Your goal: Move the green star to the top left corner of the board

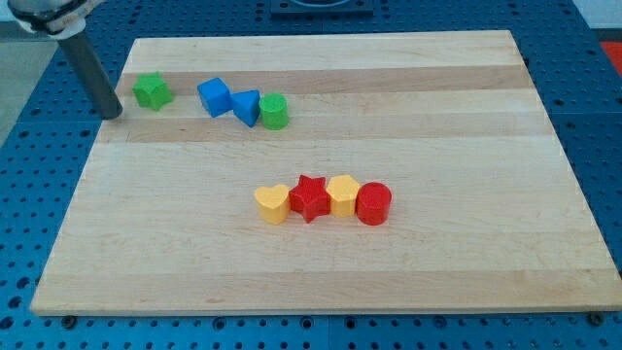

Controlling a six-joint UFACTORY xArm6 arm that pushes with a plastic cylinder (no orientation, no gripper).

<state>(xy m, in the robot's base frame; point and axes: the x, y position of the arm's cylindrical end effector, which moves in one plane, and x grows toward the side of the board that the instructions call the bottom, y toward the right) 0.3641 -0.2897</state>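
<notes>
Camera view: a wooden board (321,262) is shown on a blue perforated table (29,233).
Rod: no jaws are carried; nothing is held, and my tip (113,114) is set at the board's left edge.
Green star (152,90): found near the top left corner, just right of my tip, apart from it.
Upper row: blue cube (214,96), blue triangular block (247,105), green cylinder (274,111).
Middle row: yellow heart (273,204), red star (310,198), yellow hexagonal block (342,193), red cylinder (373,203), set touching.
</notes>
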